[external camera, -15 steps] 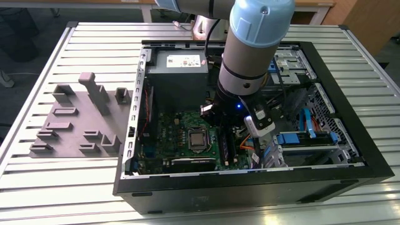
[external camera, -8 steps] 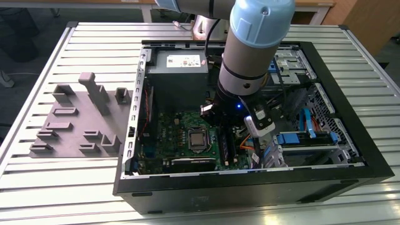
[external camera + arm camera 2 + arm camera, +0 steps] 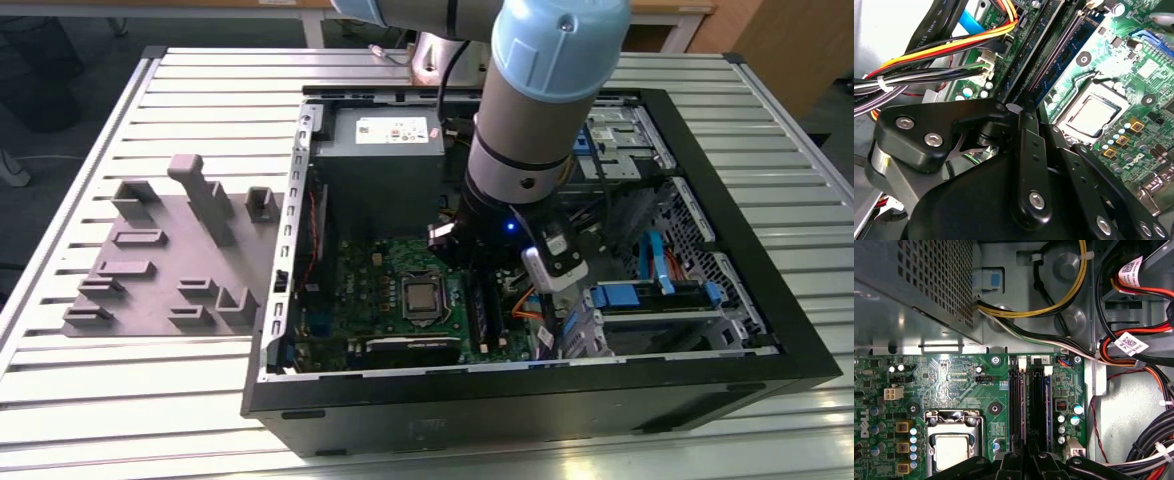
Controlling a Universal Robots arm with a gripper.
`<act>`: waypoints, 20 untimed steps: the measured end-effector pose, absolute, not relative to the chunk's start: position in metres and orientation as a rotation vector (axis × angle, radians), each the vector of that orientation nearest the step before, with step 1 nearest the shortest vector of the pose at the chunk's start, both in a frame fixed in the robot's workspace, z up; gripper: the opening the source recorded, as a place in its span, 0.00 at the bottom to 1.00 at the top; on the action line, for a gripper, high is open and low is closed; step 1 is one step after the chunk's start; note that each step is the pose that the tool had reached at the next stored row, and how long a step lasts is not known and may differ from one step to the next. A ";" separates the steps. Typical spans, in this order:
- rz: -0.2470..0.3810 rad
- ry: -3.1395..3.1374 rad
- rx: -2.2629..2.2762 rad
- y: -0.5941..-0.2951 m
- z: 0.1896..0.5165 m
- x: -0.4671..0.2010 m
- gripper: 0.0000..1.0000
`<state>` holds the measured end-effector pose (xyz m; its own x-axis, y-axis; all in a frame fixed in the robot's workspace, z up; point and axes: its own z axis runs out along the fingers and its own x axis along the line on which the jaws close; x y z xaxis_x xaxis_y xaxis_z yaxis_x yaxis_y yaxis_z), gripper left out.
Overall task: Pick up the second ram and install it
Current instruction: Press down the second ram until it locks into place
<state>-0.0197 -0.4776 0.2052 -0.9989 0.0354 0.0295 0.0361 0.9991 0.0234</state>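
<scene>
The second ram (image 3: 1030,405) stands edge-down in a black memory slot (image 3: 1015,405) beside the processor socket (image 3: 951,450), on the motherboard (image 3: 949,385) in the open computer case (image 3: 747,250) mid-table. We judge our gripper (image 3: 1026,452), apparently closed on it, to be seating the stick; pressing straight down matters next.
</scene>
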 end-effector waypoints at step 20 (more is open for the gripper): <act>-0.038 -3.112 -0.054 -0.478 0.205 -0.020 0.14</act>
